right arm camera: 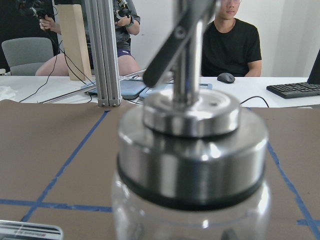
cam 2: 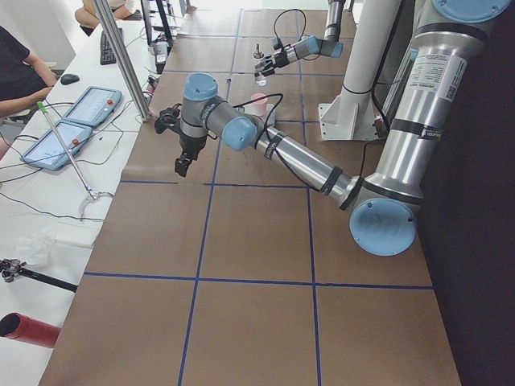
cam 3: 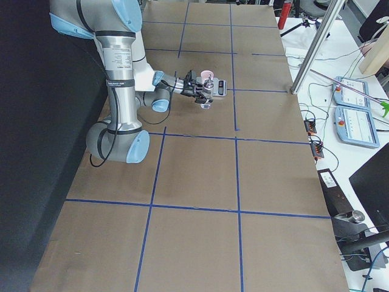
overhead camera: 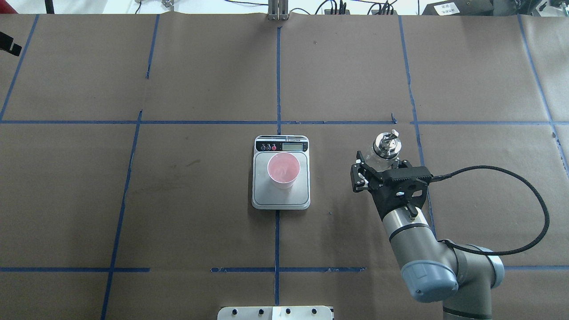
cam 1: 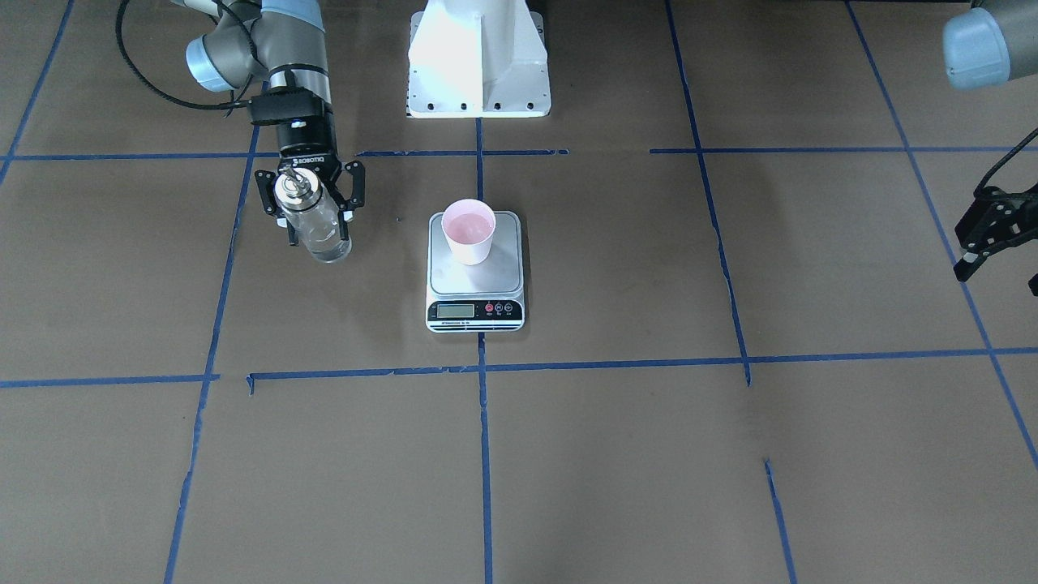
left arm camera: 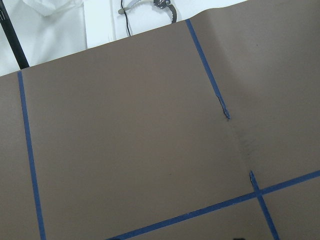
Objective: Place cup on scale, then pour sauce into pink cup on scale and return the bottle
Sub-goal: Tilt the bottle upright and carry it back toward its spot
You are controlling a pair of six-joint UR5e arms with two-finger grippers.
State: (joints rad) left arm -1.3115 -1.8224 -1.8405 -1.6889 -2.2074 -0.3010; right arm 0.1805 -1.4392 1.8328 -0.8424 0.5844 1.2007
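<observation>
Front-facing view: scale [cam 1: 474,280] at centre frame on brown table [cam 1: 649,454]. Cup [cam 1: 469,231] stands upright on the plate, toward its upper-left part. Upper left: right gripper [cam 1: 318,233] w/ fingers pressed to the sides of the bottle [cam 1: 312,215], which is upright and well apart from the scale. Its base hangs above the table. Right edge: left gripper [cam 1: 993,243], fingers spread, empty.

Overhead view: bottle [overhead camera: 386,146] centre-right, metal cap up. Cup [overhead camera: 283,169] at centre. Pink inside; can't tell if it holds any liquid. Sauce not discernible.

Left side view: left gripper [cam 2: 183,157] centre-left, over table. Bottle [cam 2: 259,71] tiny at top.

Right side view: bottle [cam 3: 206,97] upper centre, near the scale [cam 3: 220,87].

Left wrist view: bare table and blue tape, with a white surface, a cable and a tool at the top.

Right wrist view: blurred cap [right arm camera: 192,150] fills the frame, spout [right arm camera: 185,45] at top, people seated behind.

Likely step: carry the bottle to the cup and pour. To do it well: keep the bottle upright in transit, aim the spout over the cup's mouth, tilt slowly, and don't touch the light cup.
</observation>
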